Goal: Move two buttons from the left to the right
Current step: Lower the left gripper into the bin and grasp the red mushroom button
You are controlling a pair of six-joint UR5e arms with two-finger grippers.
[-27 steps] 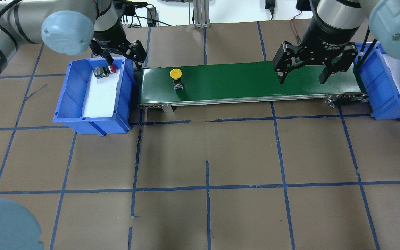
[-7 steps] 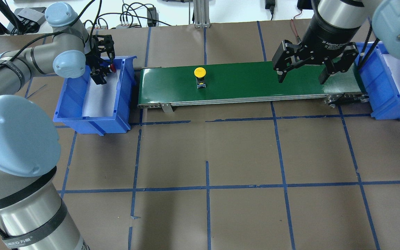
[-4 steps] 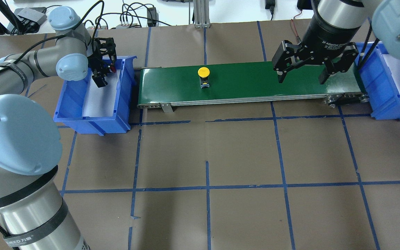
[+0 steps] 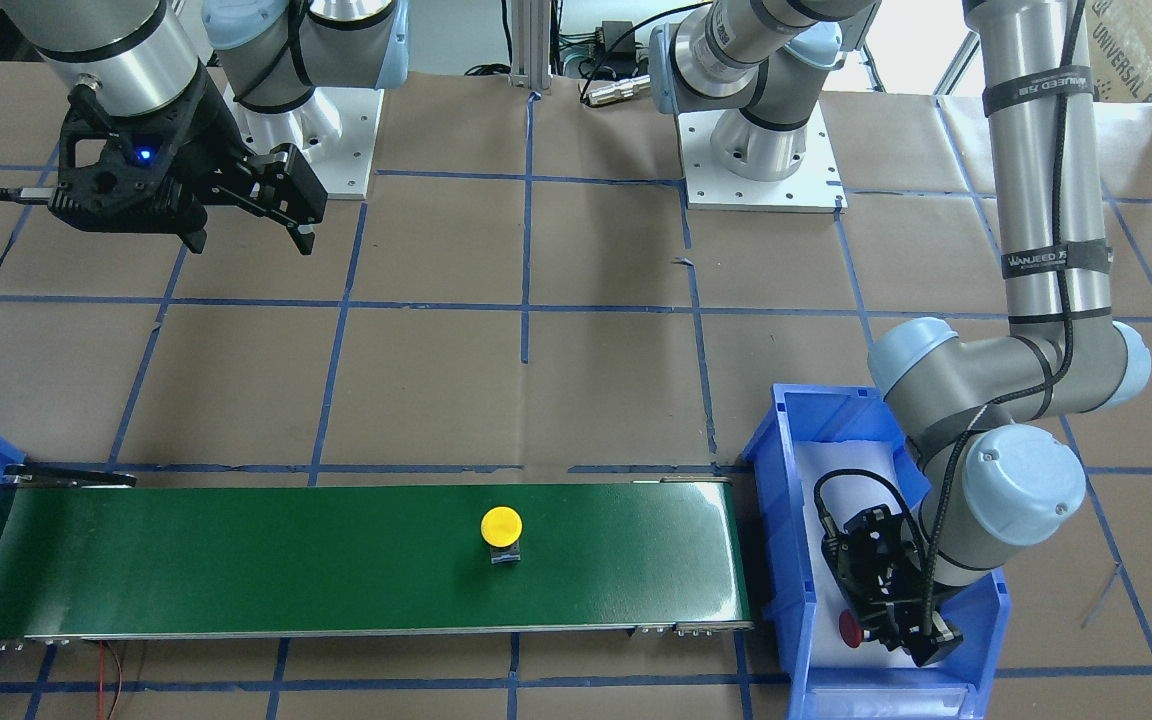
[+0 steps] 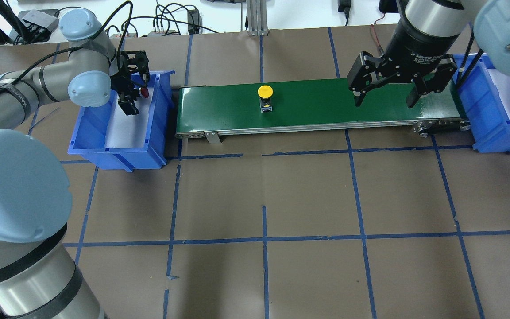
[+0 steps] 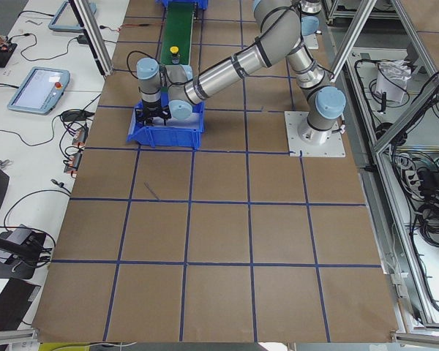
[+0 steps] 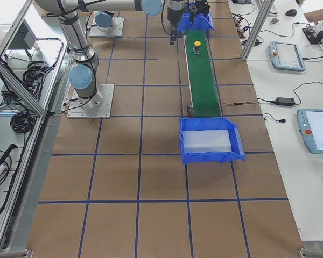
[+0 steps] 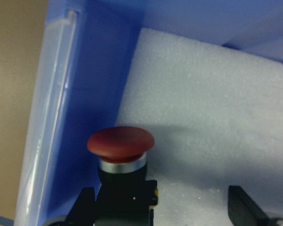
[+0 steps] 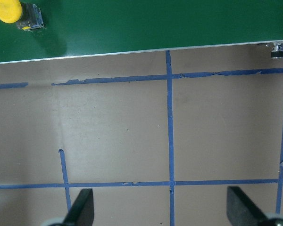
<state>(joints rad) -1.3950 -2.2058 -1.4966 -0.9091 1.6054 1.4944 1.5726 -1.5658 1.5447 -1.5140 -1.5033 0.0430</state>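
The yellow button (image 5: 265,91) has ridden further along the belt (image 5: 326,104), toward the right gripper (image 5: 384,104), whose fingers are spread. The red button (image 8: 121,141) lies in the left bin (image 5: 117,155), with the left gripper (image 8: 165,212) parted around it and not clamped. Neither is delivered.

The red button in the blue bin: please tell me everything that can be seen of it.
The red button has a domed matte red cap, a shiny metal ring under it and a black body with a small yellow mark. It rests on the white foam in the blue bin, close to the bin's wall. The left tool is open around the body: one finger is against it, the other stands clearly apart.
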